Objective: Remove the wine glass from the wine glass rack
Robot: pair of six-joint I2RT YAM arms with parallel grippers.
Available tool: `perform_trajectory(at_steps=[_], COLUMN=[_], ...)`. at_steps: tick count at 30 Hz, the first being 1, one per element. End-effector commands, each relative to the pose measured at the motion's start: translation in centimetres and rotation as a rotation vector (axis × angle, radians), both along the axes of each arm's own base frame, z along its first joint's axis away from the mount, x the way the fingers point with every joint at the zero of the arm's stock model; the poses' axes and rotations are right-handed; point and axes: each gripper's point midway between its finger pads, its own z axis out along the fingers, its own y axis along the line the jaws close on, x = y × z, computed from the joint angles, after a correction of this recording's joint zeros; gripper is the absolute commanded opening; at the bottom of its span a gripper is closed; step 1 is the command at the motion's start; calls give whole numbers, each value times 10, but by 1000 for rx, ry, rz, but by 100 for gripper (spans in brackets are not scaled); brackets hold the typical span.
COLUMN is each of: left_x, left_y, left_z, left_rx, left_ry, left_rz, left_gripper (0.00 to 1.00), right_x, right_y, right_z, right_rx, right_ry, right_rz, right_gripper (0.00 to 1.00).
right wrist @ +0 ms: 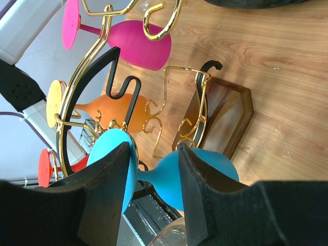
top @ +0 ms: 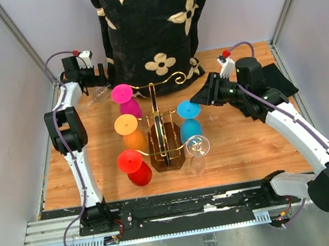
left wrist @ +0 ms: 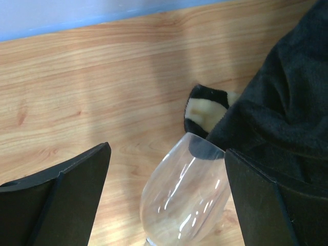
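The wine glass rack [top: 165, 155] stood in the middle of the wooden counter [top: 239, 148]. It was a stand of thin gold wire with curled scroll arms and an oval loop at its centre, rising from a dark brown, many-sided base. Glasses hung from the arms by their stems, foot uppermost. On the left side were a magenta one [top: 123, 95], an orange one [top: 127, 126] and a red one [top: 130, 164]. On the right were a blue wine glass [top: 189, 118] and, nearer the front, a clear one [top: 198, 149].

The right end effector [right wrist: 154, 146] had reached in from the right side of the rack. Its two black fingers were parted and straddled the stem of the blue wine glass, one in front of the foot and the other in front of the bowl. From where I stood I could see a gap on either side of the stem.

Off at the far left of the counter, well apart from the rack, the left end effector [left wrist: 166, 148] was spread wide. Another clear wine glass [left wrist: 184, 195] lay between its fingers, its bowl touching neither of them. The rim pointed toward a black cloth with cream flowers [top: 147, 24] heaped behind the rack.
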Motion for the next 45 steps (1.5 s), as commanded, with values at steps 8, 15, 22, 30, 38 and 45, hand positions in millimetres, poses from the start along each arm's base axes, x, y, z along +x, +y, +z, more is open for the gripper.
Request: perform_trajectory(at_steps=[8, 15, 22, 30, 38, 45], left_x=[-30, -36, -48, -47, -51, -55], left_y=[0, -5, 2, 6, -22, -24], left_z=[39, 38, 37, 22, -16, -37], left_rx=[75, 83, 165, 173, 248, 249], left_ry=[-48, -43, -37, 21, 137, 190], left_rz=[-98, -147, -179, -163, -235, -247], left_gripper=[100, 100, 94, 95, 96, 96], right_x=[-2, -1, 0, -1, 0, -2], right_y=[-1, -10, -20, -25, -26, -26], right_z=[1, 1, 5, 6, 4, -6], right_rx=[-35, -39, -29, -25, -19, -14], right_ry=[-38, -46, -55, -60, -53, -24], right_rz=[12, -8, -15, -17, -15, -11], right_gripper=[43, 44, 45, 45, 45, 45])
